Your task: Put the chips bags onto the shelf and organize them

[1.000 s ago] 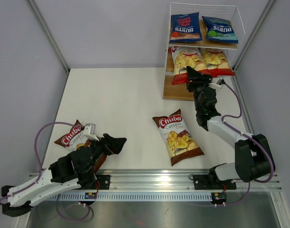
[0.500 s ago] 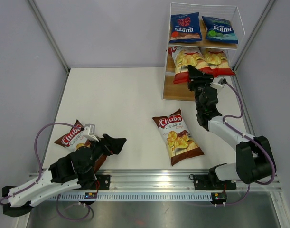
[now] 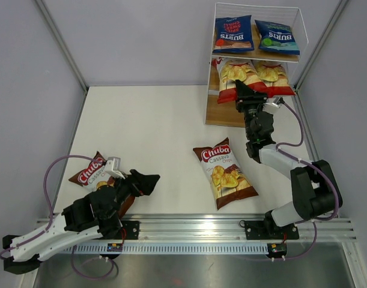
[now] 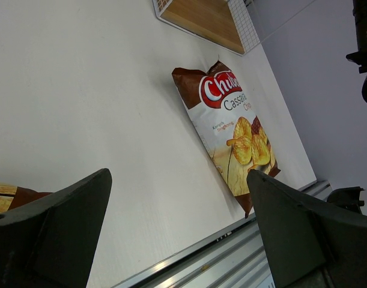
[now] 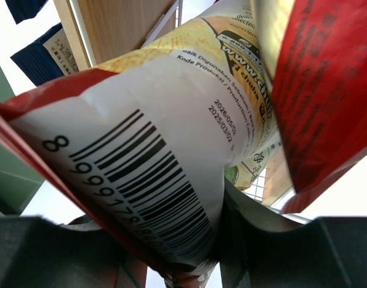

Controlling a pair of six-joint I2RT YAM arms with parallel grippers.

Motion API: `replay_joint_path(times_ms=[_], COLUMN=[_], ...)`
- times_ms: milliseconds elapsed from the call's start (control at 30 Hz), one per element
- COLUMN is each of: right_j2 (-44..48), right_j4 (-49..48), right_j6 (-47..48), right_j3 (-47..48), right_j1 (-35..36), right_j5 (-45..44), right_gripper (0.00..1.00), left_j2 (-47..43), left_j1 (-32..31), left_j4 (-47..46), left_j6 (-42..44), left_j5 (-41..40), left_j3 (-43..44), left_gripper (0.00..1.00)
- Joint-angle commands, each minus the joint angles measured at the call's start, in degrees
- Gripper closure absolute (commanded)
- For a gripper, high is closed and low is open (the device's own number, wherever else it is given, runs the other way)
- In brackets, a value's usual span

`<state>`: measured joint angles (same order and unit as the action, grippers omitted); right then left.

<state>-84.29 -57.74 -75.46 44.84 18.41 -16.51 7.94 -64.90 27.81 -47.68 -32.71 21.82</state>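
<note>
Our right gripper (image 3: 242, 95) reaches into the shelf (image 3: 222, 115) at the far right corner of the bench (image 3: 141, 120). Its jaws are partly closed, pinching the barcoded lower edge of the left red-and-white bag (image 3: 233, 77) on the middle tier. The right red-and-white bag (image 3: 272, 77) lies just beside it, and on the top tier we see the left Burts bag (image 3: 234, 33) and the right Burts bag (image 3: 277, 35). Our left gripper (image 3: 146, 180) hangs spread wide and empty near the near left corner, just beside the left brown Chuba bag (image 3: 89, 174). The other brown Chuba bag (image 3: 225, 175) lies flat near the middle of the near edge.
</note>
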Motion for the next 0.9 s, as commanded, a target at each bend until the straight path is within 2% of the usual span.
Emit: replay_joint_path(times_ms=[0, 400, 667, 867], right_j2=[-1.1, 3.3, 4.9, 4.9], right_j4=[-15.6, -13.5, -14.9, -19.6], right_j6=[-0.2, 3.7, 3.4, 2.3], right_j3=[2.9, 2.4, -0.4, -4.7], right_j1=[0.0, 0.0, 0.0, 0.0], right_j5=[3.8, 2.6, 2.5, 2.9], right_gripper=[0.82, 0.82, 0.83, 0.83], left_j2=[-0.7, 0.1, 0.8, 0.7], left_j1=[-0.1, -0.1, -0.1, -0.2], left_j4=[-0.6, -1.5, -1.9, -1.9], left_j6=[0.2, 0.4, 0.4, 0.2], left_j5=[0.2, 0.5, 0.9, 1.1], left_j3=[0.0, -0.2, 0.1, 0.0], left_gripper=[0.01, 0.01, 0.01, 0.01])
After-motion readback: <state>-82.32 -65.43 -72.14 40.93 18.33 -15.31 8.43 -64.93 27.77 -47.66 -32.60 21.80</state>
